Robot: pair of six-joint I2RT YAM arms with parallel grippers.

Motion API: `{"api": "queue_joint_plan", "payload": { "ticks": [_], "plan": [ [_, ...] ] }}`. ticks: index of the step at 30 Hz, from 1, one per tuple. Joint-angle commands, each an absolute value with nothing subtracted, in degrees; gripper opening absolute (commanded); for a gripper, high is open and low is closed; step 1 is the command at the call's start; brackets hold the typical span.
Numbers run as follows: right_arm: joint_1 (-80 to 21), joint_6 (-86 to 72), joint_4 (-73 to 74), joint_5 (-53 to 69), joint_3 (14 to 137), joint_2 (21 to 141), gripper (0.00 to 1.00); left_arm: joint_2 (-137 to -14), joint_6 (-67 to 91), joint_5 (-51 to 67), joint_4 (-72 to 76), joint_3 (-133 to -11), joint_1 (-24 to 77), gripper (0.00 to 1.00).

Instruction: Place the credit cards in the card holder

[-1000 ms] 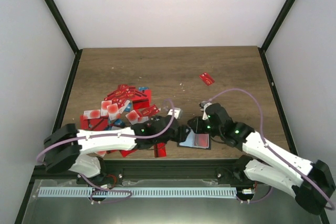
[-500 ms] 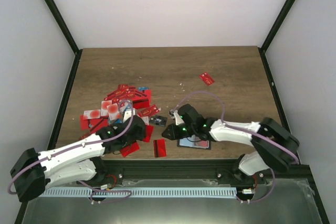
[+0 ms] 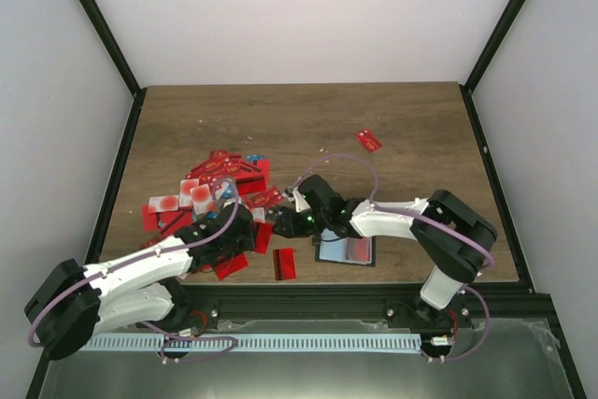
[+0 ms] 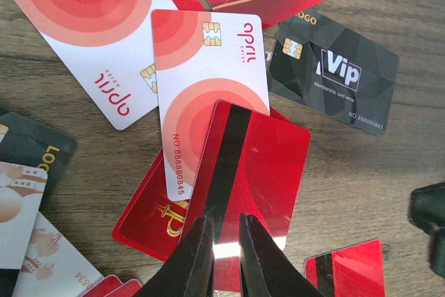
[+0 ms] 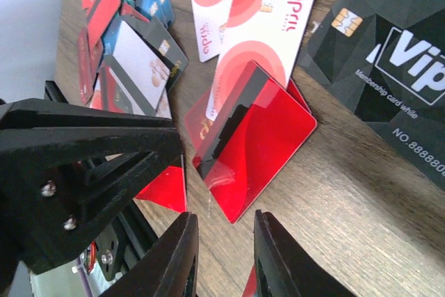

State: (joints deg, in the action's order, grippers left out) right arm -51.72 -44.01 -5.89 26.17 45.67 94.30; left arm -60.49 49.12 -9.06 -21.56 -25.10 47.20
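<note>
So right now I'm looking at the left gripper [image 4: 224, 219] hanging just over a red striped card [image 4: 257, 172]. Its jaws are sitting nearly together with only a narrow gap between them. In the right wrist view that card is lying on top of other cards. It's overlapping a white-and-red card [image 4: 201, 67], and a black VIP card [image 4: 334, 78] is lying flat just beside it.

The right gripper [image 5: 224, 217] is hanging just beside the same red card, pointing at it from the other side. Its fingers are sitting a little apart, a narrow gap, and as far as I can tell they're not clamping anything. I'm only seeing wood between them, plus a sliver of red at the very bottom that I can't make out.

The rest of the credit cards [image 3: 220, 179] are lying in a loose heap on the left half of the table [image 3: 308, 119], right behind the left gripper. One loose red card [image 3: 368, 140] is sitting well apart from them, further back on the right.

The card holder [image 3: 348, 251] is lying near the front edge, to the right of both grippers, partly under the right arm. It's near the red striped card but not touching it.
</note>
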Motion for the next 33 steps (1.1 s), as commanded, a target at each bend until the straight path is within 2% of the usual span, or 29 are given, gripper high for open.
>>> {"api": "queue_joint_plan", "payload": {
  "ticks": [1, 17, 29, 33],
  "plan": [
    [-51.86, -43.56, -5.48, 25.96, 48.67, 96.23, 0.24, -61.12, 48.49, -7.23, -19.61, -24.24, 46.83, 0.13],
    [-49.67, -42.98, -5.15, 26.44, 48.86, 96.8, 0.26, -63.24, 49.74, -4.14, -16.03, -20.02, 46.84, 0.13],
    [-49.48, -43.29, -6.24, 28.3, 49.86, 100.13, 0.44, -64.08, 50.27, -2.46, -14.55, -16.41, 46.82, 0.13],
    [-49.48, -43.33, -6.41, 28.84, 51.06, 102.02, 0.46, -62.12, 50.93, -3.04, -16.98, -15.71, 46.9, 0.12]
  ]
}}
